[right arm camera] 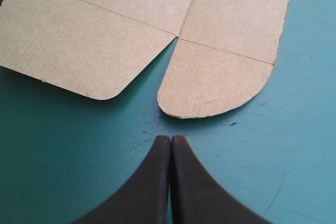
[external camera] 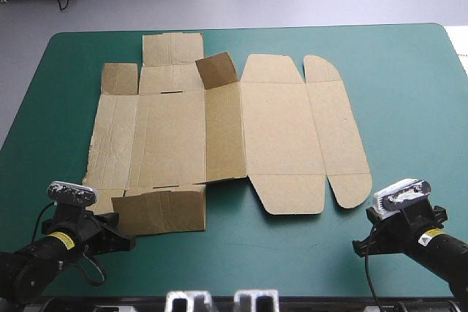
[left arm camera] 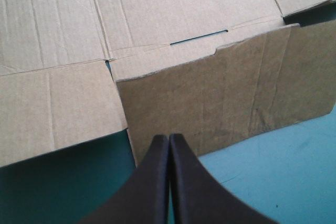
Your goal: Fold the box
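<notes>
The brown box (external camera: 219, 137) lies as a cut sheet spread across the middle of the teal-green table, mostly flat. Its near-left flap (external camera: 159, 211) is folded over, darker side up, and a small far flap (external camera: 216, 69) stands tilted. My left gripper (left arm camera: 169, 139) is shut, its tip just short of that folded flap (left arm camera: 226, 93), holding nothing. My right gripper (right arm camera: 171, 139) is shut and empty, a short way before the rounded near-right flap (right arm camera: 215, 85). In the high view the left gripper (external camera: 126, 240) and right gripper (external camera: 358, 246) sit near the table's front corners.
Bare teal-green cover (external camera: 409, 93) surrounds the sheet, widest to the right and along the front edge. The table's far edge (external camera: 248, 28) runs just beyond the sheet's far flaps.
</notes>
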